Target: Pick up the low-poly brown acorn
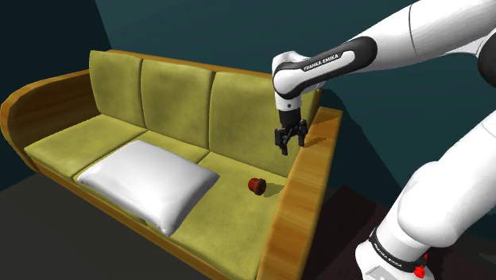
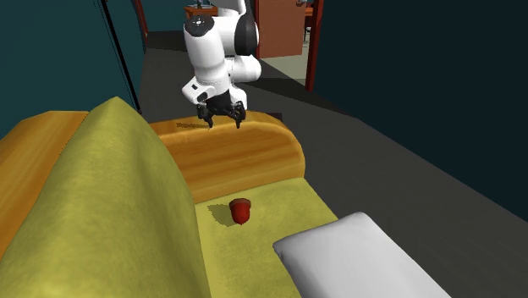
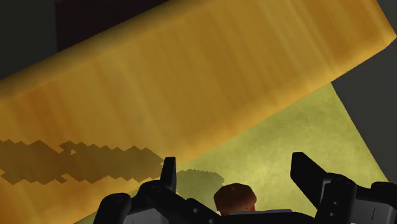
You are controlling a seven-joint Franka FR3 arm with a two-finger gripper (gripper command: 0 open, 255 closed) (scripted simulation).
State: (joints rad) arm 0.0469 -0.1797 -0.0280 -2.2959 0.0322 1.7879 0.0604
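The acorn [image 1: 256, 185] is a small dark red-brown faceted nut standing on the olive sofa seat [image 1: 238, 171] close to the wooden armrest [image 1: 306, 187]. In the second exterior view the acorn [image 2: 240, 210] sits just below that armrest [image 2: 237, 152]. My black gripper [image 1: 291, 143] hangs in the air well above the acorn, open, with nothing between its fingers. Seen from the second exterior view, the gripper [image 2: 222, 118] hovers over the armrest's top. In the wrist view the acorn [image 3: 234, 196] lies far below, between the spread fingers [image 3: 310, 172].
A white pillow [image 1: 147, 181] lies on the middle of the seat, away from the acorn. The sofa's olive backrest [image 1: 175, 87] rises behind. The wooden armrest stands right beside the acorn. Dark floor [image 2: 381, 161] surrounds the sofa.
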